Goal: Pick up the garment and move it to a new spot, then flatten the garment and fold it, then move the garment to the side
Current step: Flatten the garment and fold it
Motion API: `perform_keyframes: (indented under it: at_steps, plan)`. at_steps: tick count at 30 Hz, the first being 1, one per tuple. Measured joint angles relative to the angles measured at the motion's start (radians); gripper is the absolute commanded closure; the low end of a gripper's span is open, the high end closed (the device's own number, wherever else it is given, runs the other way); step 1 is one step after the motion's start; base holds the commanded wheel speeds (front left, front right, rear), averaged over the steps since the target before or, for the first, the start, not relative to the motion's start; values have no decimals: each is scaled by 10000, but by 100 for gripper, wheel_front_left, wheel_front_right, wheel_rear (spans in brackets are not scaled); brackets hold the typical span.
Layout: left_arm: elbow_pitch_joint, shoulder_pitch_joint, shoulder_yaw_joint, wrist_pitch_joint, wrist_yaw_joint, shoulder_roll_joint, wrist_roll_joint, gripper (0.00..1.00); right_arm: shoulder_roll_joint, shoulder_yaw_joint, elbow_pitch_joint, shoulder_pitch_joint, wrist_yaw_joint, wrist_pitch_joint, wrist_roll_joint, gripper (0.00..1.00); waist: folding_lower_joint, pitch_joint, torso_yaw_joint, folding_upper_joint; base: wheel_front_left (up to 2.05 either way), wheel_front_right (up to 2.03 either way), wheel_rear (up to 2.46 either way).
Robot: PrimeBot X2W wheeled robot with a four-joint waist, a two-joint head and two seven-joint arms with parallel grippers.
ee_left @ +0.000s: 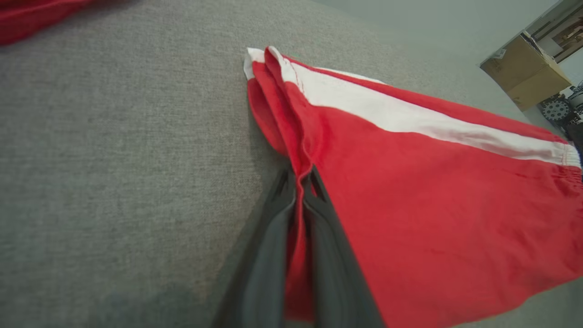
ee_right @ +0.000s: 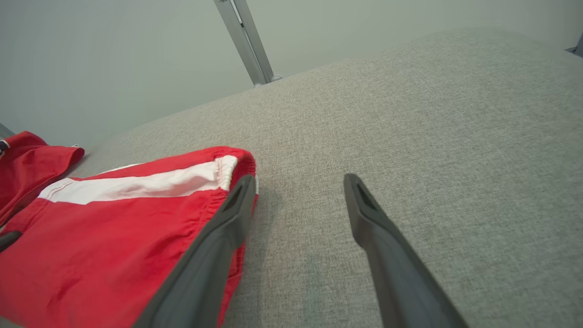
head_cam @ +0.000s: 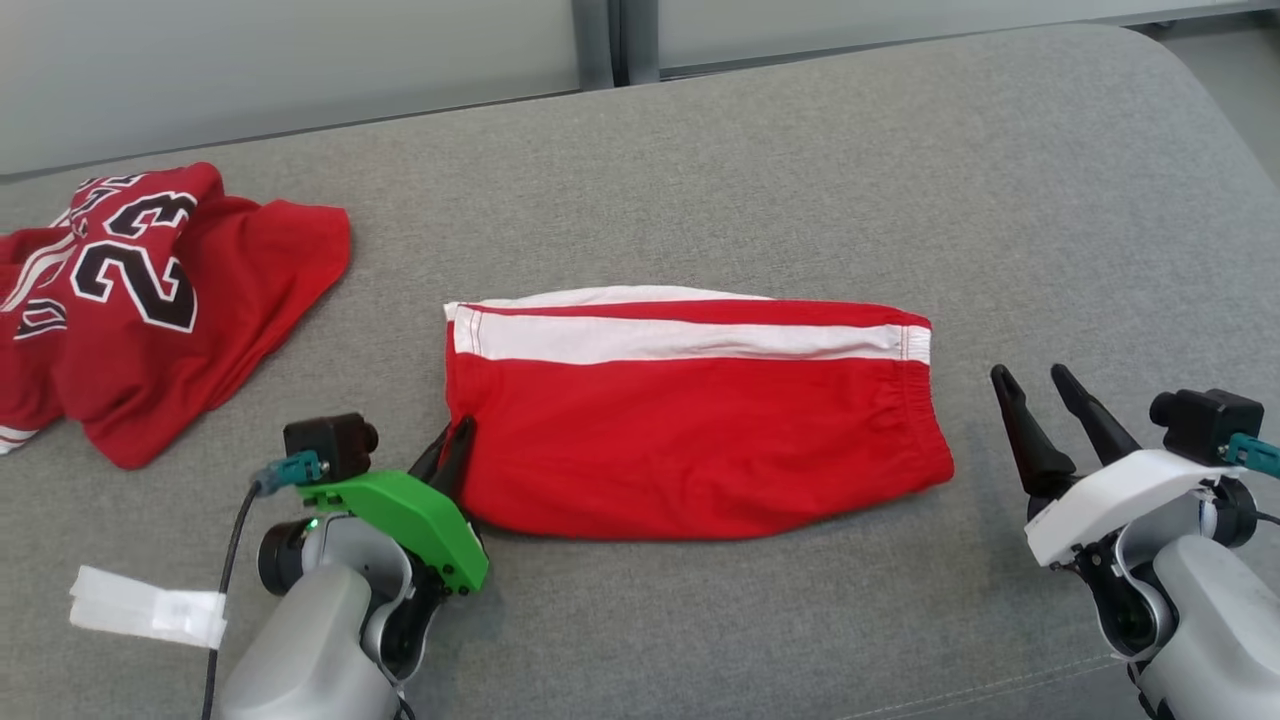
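1. Shorts (head_cam: 700,440), red with a white side stripe, lie flat and doubled over on the grey cushion (head_cam: 800,150). The hems point toward the robot's left and the elastic waistband toward its right.
2. Cloth looks thin, light and limp. It will likely sag and drag from any single hold, and the two layers may slide apart, so a pinch should catch both.
3. Best holds seem to be the stitched hem and the gathered waistband, where the fabric is thicker.
4. Left fingers (head_cam: 457,447) are clamped on the hem at the shorts' left edge, with a ridge of red cloth pinched between them.
5. Right fingers (head_cam: 1022,430) stand wide apart, holding nothing, just beside the shorts' waistband end.
6. Red jersey (head_cam: 150,300) lies well to the left of the shorts. A white slip (head_cam: 150,605) lies nearer the robot, also to their left.
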Motion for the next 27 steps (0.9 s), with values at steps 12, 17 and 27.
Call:
perform_keyframes:
  at_steps: [12,17,27]
  plan:
    - [-844,1300,-111,-767,0,-10,-169,100,-8,362,226,292,10,176,163,0,0,-429,694,0,0,0,0]
    - [-1204,1757,-255,-876,58,-8,-167,100,4,606,157,291,12,433,416,0,0,-598,866,0,0,0,0]
    - [-2079,2533,-362,-1112,637,2,-136,55,-8,922,48,310,12,934,823,0,0,-799,1113,0,0,0,0]
